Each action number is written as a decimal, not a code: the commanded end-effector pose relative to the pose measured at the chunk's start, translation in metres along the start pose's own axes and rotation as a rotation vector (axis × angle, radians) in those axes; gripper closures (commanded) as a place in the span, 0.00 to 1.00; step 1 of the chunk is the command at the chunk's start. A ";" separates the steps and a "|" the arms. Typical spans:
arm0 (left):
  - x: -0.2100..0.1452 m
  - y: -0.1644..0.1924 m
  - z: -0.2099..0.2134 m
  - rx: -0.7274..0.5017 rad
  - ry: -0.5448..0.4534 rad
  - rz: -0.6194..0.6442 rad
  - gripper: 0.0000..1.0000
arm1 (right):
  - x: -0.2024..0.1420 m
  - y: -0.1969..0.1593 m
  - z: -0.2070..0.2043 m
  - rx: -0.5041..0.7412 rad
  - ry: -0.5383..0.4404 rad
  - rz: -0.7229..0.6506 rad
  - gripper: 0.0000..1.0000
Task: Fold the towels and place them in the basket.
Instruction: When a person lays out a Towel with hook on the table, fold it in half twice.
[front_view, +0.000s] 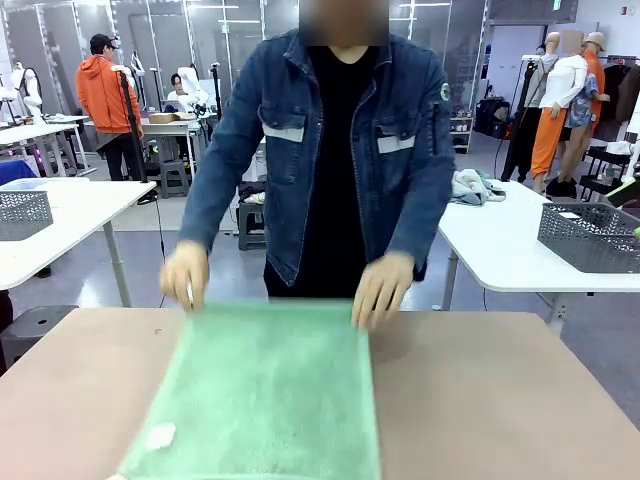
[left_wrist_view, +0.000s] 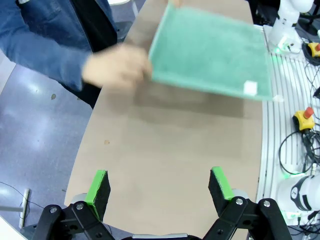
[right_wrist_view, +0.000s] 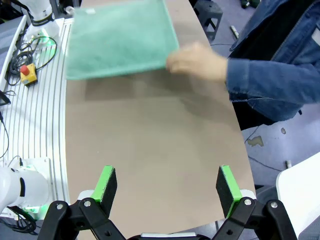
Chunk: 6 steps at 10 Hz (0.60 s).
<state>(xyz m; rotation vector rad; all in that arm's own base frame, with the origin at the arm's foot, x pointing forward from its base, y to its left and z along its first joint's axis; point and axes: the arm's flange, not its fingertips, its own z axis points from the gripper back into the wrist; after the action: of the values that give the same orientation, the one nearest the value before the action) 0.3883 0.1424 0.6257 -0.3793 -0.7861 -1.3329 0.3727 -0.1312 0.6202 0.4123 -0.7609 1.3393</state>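
1. From my station: mint-green towel (front_view: 260, 395), white tag (front_view: 160, 436), plain tan bench (front_view: 500, 400).
2. The person's jacket (front_view: 420, 170) is dark blue denim, over black.
3. My left tool (left_wrist_view: 159, 175) and right tool (right_wrist_view: 166, 172) are black, with bright green pads (left_wrist_view: 98, 187).

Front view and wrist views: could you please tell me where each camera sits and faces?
Front view: on the robot's side, looking across the table at the person holding the far edge of the green towel.
Left wrist view: above the table, looking down past the open left fingers.
Right wrist view: likewise, past the open right fingers.
All three share the towel and a person's hand at its edge.
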 end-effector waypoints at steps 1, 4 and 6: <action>0.000 0.000 0.000 -0.001 -0.006 0.000 0.00 | 0.001 -0.001 0.000 -0.005 -0.007 0.005 0.00; 0.000 0.000 0.000 -0.001 -0.006 0.000 0.00 | 0.001 -0.001 0.000 -0.005 -0.007 0.005 0.00; 0.000 0.000 0.000 -0.001 -0.006 0.000 0.00 | 0.001 -0.001 0.000 -0.005 -0.007 0.005 0.00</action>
<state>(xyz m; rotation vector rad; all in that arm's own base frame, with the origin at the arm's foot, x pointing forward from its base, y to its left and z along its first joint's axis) 0.3884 0.1424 0.6257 -0.3793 -0.7861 -1.3329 0.3727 -0.1312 0.6202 0.4123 -0.7609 1.3393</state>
